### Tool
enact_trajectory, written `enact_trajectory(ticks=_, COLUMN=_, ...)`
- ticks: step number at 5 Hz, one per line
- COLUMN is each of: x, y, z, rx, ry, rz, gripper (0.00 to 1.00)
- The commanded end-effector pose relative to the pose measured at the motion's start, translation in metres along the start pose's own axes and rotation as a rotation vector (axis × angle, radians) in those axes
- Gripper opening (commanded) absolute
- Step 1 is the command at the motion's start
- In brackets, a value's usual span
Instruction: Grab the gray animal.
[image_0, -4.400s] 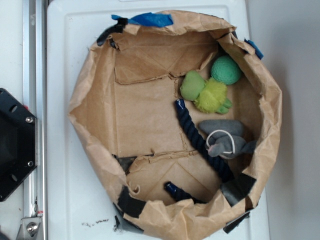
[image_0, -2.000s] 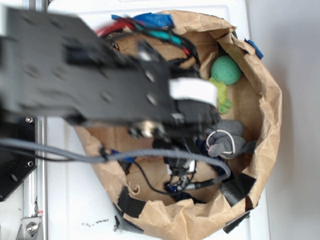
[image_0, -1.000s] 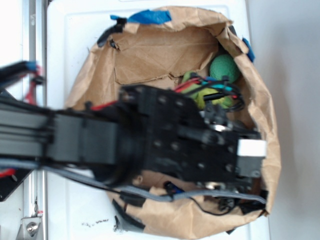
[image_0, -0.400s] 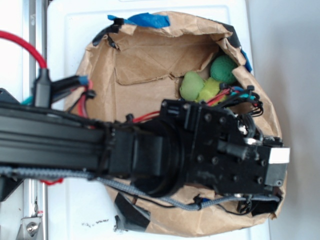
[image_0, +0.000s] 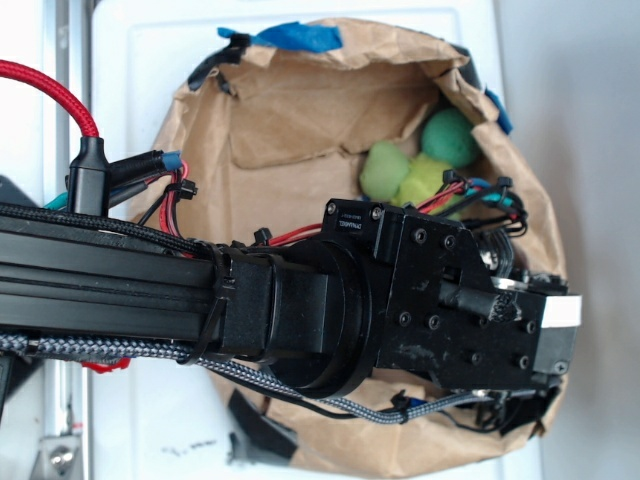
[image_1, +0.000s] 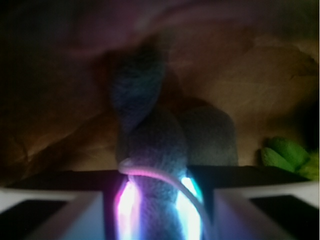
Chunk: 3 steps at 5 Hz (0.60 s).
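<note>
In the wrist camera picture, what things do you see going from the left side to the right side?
Left finger → gray animal with its white cord → right finger → green plush toy at the right edge.

The gray animal is a soft, fuzzy plush with floppy limbs. A thin white cord loops across its body. The exterior view hides it.
</note>
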<state>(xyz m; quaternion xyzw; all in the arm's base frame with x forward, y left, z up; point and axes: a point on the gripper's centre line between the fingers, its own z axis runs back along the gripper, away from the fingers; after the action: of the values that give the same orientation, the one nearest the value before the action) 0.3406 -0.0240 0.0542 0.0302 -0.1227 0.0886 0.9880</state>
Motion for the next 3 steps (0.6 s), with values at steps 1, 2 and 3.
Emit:
enact_trajectory(ticks=1, x=0.016, y=-0.006, z=0.022, rx=-0.024, ry=-0.064, rz=0.006, gripper=0.00)
enact_trajectory(ticks=2, x=0.013, y=-0.003, z=0.031, rx=-0.028, ry=-0.063, rz=0.009, gripper=0.00)
enact_trajectory(ticks=3, x=0.003, y=0.011, z=0.055, rx=-0.037, ry=-0.040, rz=0.032, gripper=0.00)
